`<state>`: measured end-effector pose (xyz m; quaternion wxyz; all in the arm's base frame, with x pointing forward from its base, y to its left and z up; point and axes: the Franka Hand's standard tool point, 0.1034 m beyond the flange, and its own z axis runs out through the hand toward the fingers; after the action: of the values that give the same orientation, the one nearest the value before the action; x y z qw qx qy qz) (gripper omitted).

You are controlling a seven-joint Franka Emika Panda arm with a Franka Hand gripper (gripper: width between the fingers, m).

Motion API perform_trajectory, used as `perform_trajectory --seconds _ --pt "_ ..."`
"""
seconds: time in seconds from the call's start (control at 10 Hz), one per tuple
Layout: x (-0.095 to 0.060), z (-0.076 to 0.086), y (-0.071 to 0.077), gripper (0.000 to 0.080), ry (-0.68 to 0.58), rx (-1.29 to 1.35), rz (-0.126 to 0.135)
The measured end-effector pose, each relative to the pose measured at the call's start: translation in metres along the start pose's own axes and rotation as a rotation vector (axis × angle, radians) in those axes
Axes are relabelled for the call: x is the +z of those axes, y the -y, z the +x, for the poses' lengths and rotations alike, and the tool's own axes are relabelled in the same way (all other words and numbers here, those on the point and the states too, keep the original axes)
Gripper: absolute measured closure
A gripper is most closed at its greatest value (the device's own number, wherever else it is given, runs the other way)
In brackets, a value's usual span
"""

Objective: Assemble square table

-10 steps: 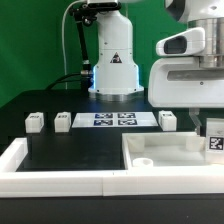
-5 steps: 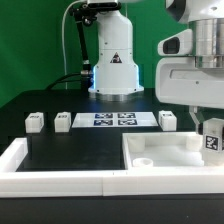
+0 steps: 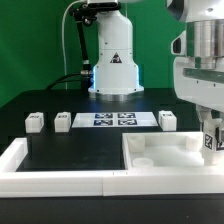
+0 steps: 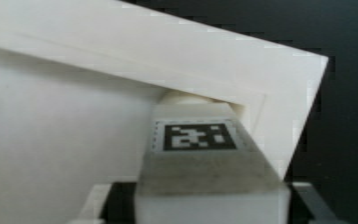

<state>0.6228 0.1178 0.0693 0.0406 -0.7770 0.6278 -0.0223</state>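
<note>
The robot arm's bulky white wrist housing (image 3: pixel 203 82) swung toward the exterior view's right. Its edge on the exterior view's left drew back, and less of its width showed than a second earlier. Below it, the small white tagged leg block (image 3: pixel 211 141), at the far corner of the large white plastic square slab (image 3: pixel 165 160), stayed in about the same place during the first half second.
</note>
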Motion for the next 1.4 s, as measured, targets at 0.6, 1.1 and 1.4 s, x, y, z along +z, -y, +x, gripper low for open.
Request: perform_trajectory --seconds 0.6,1.1,1.4 --pt "0.0001 -0.0021 0.0019 0.0167 -0.004 -0.248 0.015" --pt "-0.0014 -0.0072 0.0068 0.0151 -0.026 -0.807 0.040" --pt "-0.0028 -0.0069 0.0079 0.0151 -0.035 -1.002 0.038"
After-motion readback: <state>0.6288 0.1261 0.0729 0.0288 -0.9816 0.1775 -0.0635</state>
